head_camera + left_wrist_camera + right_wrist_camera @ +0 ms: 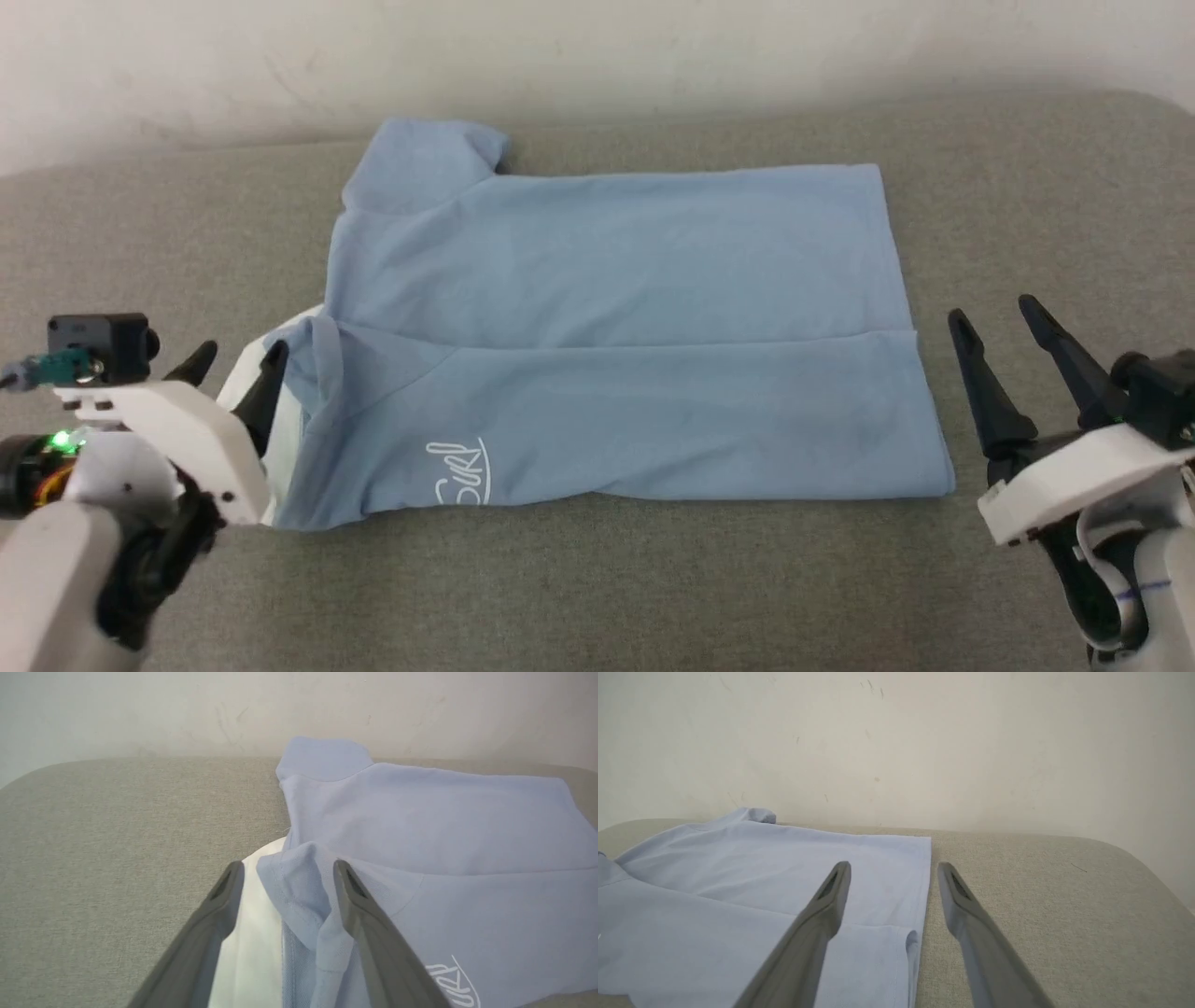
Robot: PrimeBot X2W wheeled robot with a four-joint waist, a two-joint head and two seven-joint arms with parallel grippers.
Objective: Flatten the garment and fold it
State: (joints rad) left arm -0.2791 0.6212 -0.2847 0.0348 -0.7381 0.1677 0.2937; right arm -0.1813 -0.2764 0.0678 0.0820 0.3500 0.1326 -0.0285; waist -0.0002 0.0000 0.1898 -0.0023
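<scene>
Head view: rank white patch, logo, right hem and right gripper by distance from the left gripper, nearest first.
1. white patch: at the left gripper's fingertips.
2. logo: near edge of the shirt, left part.
3. hem: shirt's right edge.
4. right gripper: just past the hem, off the cloth.

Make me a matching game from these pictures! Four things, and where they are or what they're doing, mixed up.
Things:
1. soft light blue T-shirt
2. left gripper with two dark fingers
3. right gripper with two dark fingers
4. white curly lettering

Matches:
A. open, beside the shirt's plain hem end
B. printed on the near folded layer
C. lying part-folded on the grey padded surface
D. open, at the end with the white patch

Pairs: 1-C, 2-D, 3-A, 4-B
</scene>
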